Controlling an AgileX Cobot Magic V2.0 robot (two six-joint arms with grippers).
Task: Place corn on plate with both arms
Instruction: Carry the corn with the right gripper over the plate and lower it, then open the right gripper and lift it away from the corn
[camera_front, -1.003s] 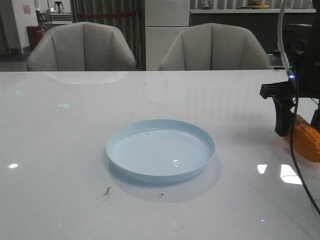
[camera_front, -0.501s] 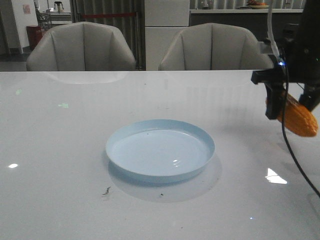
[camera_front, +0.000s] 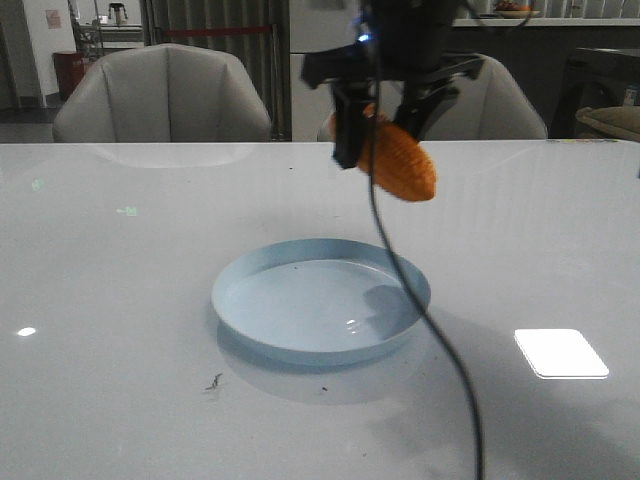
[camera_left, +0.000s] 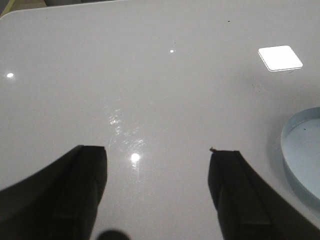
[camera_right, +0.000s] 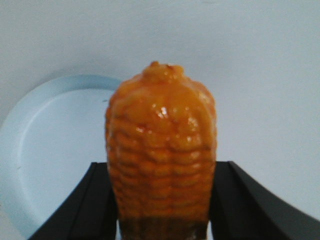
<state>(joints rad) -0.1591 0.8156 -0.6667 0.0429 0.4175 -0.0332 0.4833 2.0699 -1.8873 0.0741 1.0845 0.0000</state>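
Note:
My right gripper (camera_front: 378, 135) is shut on the orange corn (camera_front: 400, 165) and holds it in the air, above and just behind the far right part of the pale blue plate (camera_front: 250, 275). In the right wrist view the corn (camera_right: 162, 150) sits between the two black fingers (camera_right: 92, 205), tapered end pointing away, with the plate (camera_right: 45, 145) below it. My left gripper (camera_left: 156, 165) is open and empty over bare white table; the plate's rim (camera_left: 290, 150) shows at the edge of that view. The left gripper is not in the front view.
The white table (camera_front: 120, 300) is glossy, with a bright light patch (camera_front: 560, 352) right of the plate. Two grey chairs (camera_front: 165, 95) stand behind the far edge. The right arm's black cable (camera_front: 420, 310) hangs across the plate's right side.
My right gripper has lifted the corn off the table at the far right and carried it left and up, to above the plate's far right part.

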